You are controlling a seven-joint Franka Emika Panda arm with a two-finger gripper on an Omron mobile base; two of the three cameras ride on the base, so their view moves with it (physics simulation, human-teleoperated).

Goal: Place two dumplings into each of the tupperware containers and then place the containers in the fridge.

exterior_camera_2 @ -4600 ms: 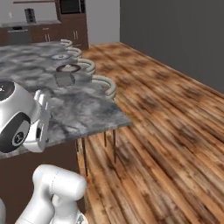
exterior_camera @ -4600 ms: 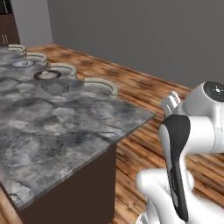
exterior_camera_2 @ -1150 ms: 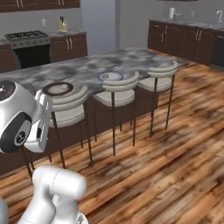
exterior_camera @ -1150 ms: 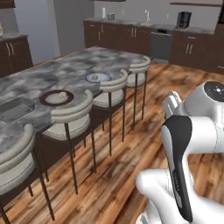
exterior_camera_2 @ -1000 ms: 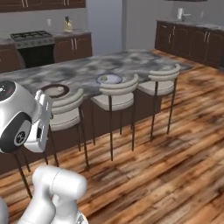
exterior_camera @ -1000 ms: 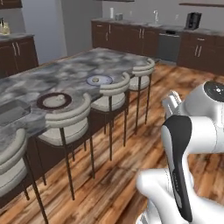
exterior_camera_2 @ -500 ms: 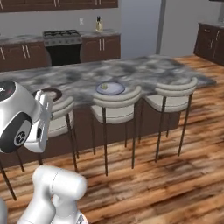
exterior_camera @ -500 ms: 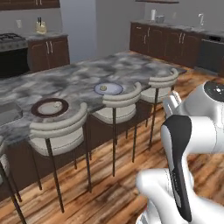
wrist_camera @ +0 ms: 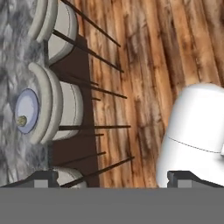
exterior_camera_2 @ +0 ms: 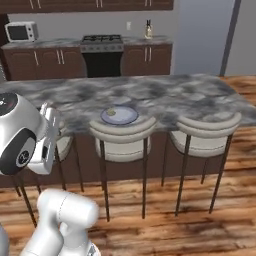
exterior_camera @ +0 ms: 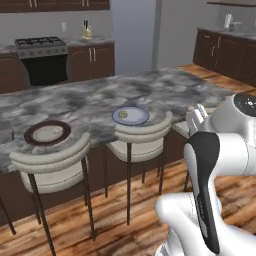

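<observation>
One dumpling (exterior_camera: pixel 123 114) lies on the round blue-rimmed plate (exterior_camera: pixel 130 115) on the marble island (exterior_camera: pixel 90 102). The same dumpling (exterior_camera_2: pixel 112 112) and plate (exterior_camera_2: pixel 119 115) show in the right base view, and in the hand view the plate (wrist_camera: pixel 26 110) carries the dumpling (wrist_camera: pixel 20 120) at the left. My gripper (wrist_camera: pixel 112 178) is open and holds nothing, folded back near the base and far from the island. Its fingertips (wrist_camera: pixel 43 177) stand wide apart. A grey block (exterior_camera: pixel 4 131) at the counter's left edge is cut off; I cannot tell what it is. The fridge is out of view.
A brown-rimmed plate (exterior_camera: pixel 47 133) sits left of the blue one. Pale bar stools (exterior_camera: pixel 137 140) (exterior_camera_2: pixel 202 132) line the island's near side, over wooden floor (exterior_camera_2: pixel 190 225). Behind the island are a stove (exterior_camera_2: pixel 102 50), dark cabinets and a microwave (exterior_camera_2: pixel 22 31).
The whole picture has swung as the base drives: the island now faces the cameras more squarely and closer, and the stove wall has come into view. The arm keeps its folded pose.
</observation>
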